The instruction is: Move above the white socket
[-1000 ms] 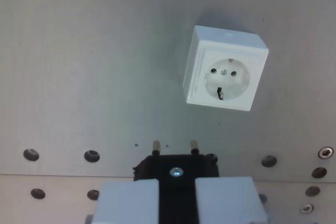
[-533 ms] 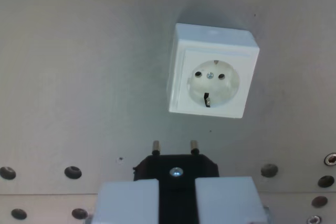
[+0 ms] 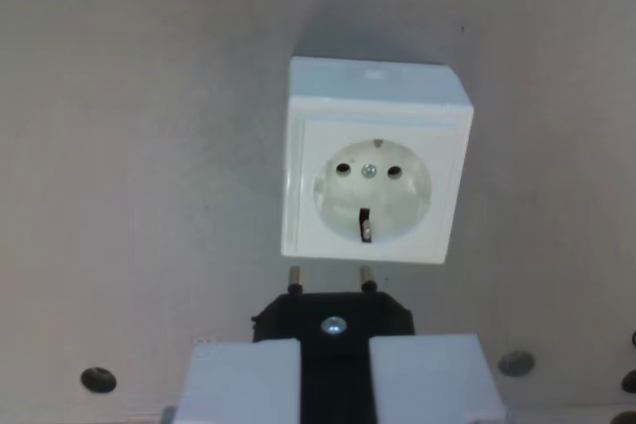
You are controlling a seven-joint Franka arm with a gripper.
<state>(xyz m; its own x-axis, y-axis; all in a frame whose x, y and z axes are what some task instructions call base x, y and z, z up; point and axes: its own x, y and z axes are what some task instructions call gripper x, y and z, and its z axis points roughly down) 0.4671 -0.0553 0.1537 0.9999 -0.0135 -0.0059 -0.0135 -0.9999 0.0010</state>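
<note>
Now the pale two-fingered gripper [image 3: 335, 384] is clamped on a rigid, light black plastic plug [image 3: 334, 320], pins forward, with the hard white square wall socket [image 3: 376, 168] just ahead, fixed and needing no grasp.

I see a grey metal plate [image 3: 129, 196] carrying everything in the wrist view. The white socket [image 3: 373, 166] sits directly on it, near centre, its face square to me. Dark screw holes [image 3: 98, 379] line the plate's lower edge, left and right.
</note>
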